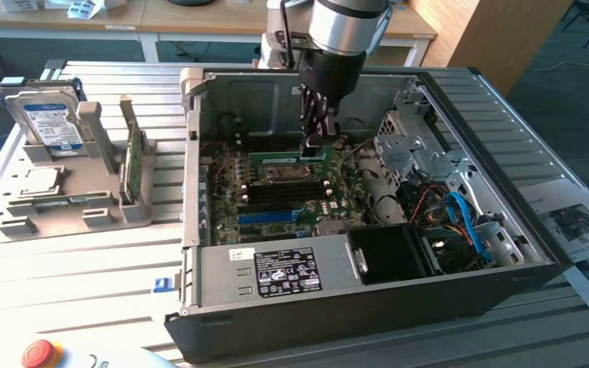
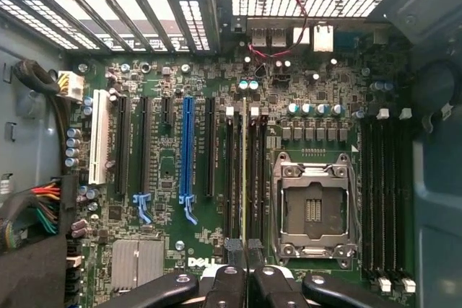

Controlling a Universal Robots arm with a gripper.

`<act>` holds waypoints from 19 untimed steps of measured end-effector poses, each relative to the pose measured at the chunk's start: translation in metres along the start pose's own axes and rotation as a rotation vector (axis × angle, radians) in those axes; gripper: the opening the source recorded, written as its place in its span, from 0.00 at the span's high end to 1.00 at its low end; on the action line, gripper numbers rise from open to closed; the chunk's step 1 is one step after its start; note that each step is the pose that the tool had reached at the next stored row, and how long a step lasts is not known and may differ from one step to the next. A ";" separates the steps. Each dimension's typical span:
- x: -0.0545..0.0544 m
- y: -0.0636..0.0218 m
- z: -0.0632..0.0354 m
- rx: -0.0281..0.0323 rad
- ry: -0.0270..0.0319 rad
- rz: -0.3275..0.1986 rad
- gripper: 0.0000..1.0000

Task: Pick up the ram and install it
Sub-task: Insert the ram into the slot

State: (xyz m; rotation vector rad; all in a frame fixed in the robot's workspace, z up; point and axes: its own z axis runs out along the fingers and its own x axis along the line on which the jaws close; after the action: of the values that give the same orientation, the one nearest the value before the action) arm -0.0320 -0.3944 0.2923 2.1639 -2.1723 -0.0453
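My gripper [image 1: 315, 144] reaches down into the open computer case [image 1: 499, 261], over the motherboard [image 2: 317, 106]. It is shut on the ram [image 2: 244, 171], which the wrist view catches edge-on as a thin green-yellow line running out from between the black fingertips [image 2: 234, 252]. The ram [image 1: 282, 157] hangs along the black memory slots [image 2: 232, 171] beside the bare CPU socket [image 2: 312, 210]. Whether it touches a slot or hovers just above, I cannot tell.
A grey holder [image 1: 70, 203] at the exterior view's left carries a hard drive [image 1: 47, 119], an upright green card [image 1: 133, 157] and a chip. Inside the case stand a drive cage [image 1: 407, 146], blue cables [image 1: 468, 222] and a power supply [image 1: 274, 272]. A blue slot [image 2: 188, 149] and further memory slots [image 2: 382, 192] flank the ram.
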 end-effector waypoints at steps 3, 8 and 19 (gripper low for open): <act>0.000 -0.0003 0.0042 0.0000 0.0007 0.000 0.88; 0.000 -0.0008 0.0108 0.0000 0.0014 0.000 0.88; -0.001 -0.0018 0.0242 0.0000 0.0025 0.000 0.88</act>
State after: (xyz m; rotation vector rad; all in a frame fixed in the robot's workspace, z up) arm -0.0320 -0.3944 0.2681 2.1626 -2.1712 -0.0427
